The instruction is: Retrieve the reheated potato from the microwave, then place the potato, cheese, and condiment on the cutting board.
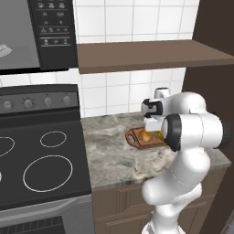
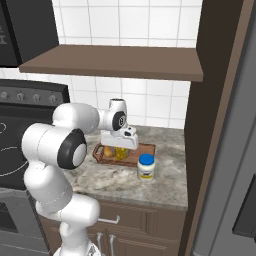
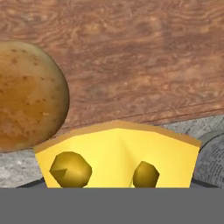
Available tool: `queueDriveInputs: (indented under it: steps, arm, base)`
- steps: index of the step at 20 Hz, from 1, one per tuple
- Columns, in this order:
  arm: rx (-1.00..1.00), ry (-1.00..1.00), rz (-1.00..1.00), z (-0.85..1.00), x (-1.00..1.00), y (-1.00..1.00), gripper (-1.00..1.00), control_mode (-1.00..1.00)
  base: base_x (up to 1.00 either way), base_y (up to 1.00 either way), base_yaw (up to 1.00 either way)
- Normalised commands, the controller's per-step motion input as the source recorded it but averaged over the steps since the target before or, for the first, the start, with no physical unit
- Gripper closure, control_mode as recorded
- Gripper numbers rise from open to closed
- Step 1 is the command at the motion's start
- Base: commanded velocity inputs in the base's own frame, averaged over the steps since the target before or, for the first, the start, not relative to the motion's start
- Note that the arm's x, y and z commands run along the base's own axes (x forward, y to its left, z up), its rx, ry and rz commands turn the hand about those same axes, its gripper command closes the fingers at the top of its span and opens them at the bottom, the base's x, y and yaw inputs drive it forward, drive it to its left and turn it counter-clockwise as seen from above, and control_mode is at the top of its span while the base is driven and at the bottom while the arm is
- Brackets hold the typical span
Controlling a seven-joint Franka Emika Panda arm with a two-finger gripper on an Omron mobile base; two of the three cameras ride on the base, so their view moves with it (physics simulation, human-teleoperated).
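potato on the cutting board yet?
Yes. The potato lies on the cutting board, beside the cheese.

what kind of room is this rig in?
A simulated home kitchen, by the look of it: a black glass-top stove with an over-range black microwave above it, a speckled granite counter over brown cabinets, and white wall tiles.
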Motion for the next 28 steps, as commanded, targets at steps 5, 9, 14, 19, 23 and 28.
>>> queueDriveInputs:
  steps: [5, 9, 14, 19, 23, 28]
  arm:
    - [0.01, 0.0, 0.06, -0.04, 0.39, -0.03, 1.0, -1.0]
    - [0.0, 0.0, 0.09, -0.11, 0.37, -0.08, 1.0, -1.0]
    - [0.0, 0.0, 0.09, -0.14, 0.33, -0.11, 1.0, -1.0]
    - [0.01, 0.0, 0.04, -0.15, 0.27, -0.02, 1.0, -1.0]
    - [0.01, 0.0, 0.0, -0.19, 0.26, 0.0, 1.0, -1.0]
    - [0.04, 0.04, 0.0, -0.23, 0.19, 0.0, 1.0, -1.0]
  base:
    - [0.0, 0.0, 0.0]
    - [0.0, 0.0, 0.0]
    - [0.0, 0.0, 0.0]
    - [0.0, 0.0, 0.0]
    - [0.0, 0.0, 0.0]
    - [0.0, 0.0, 0.0]
